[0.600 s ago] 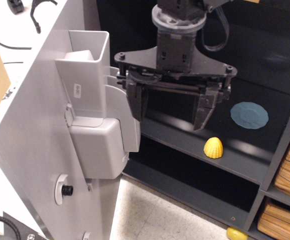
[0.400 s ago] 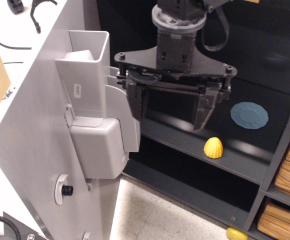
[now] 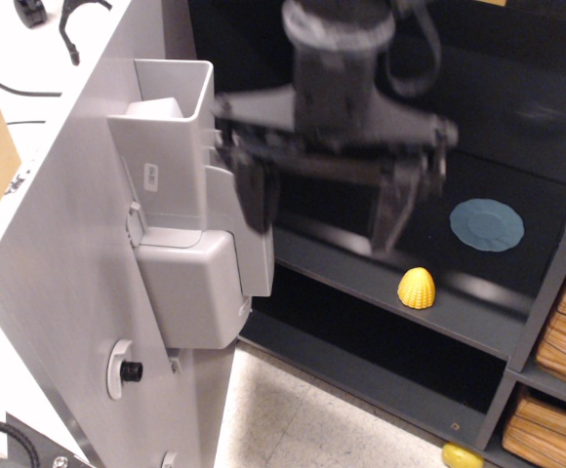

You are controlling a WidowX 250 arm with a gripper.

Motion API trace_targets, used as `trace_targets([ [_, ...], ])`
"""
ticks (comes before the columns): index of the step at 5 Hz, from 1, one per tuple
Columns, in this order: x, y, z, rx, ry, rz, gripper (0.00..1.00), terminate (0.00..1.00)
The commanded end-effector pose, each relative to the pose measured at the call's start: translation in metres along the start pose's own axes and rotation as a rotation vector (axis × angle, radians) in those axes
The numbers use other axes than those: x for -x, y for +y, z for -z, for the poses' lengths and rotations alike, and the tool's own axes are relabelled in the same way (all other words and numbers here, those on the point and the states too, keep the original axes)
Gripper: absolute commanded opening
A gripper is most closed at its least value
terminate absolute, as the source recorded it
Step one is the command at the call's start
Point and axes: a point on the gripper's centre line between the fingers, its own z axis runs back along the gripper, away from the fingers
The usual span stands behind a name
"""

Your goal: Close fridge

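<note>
The fridge stands open. Its light grey door swings out at the left, with grey inner door bins facing me. The dark shelved interior fills the right. My gripper hangs in front of the interior, just right of the bins. It is blurred by motion. Its jaws are spread wide and hold nothing. The left finger is at the edge of the door bins; I cannot tell whether it touches them. The handle and dispenser panel are out of view.
A yellow ridged object and a blue plate sit on the fridge shelf. Woven baskets fill a dark shelf unit at the right. Another yellow object lies on the floor. Cables lie on the white surface at the upper left.
My gripper has moved a little to the left and up toward the door bins and is now blurred. The door and the shelf objects have not visibly moved.
</note>
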Motion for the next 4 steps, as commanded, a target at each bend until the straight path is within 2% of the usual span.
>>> trace_targets([
  [1, 0.004, 0.031, -0.055, 0.074, -0.086, -0.014, 1.0, 0.0],
  [2, 0.006, 0.054, -0.064, 0.069, -0.089, -0.029, 1.0, 0.0],
  [3, 0.006, 0.073, -0.063, 0.053, -0.104, -0.03, 1.0, 0.0],
  [4, 0.002, 0.09, -0.052, 0.003, -0.105, -0.033, 1.0, 0.0],
])
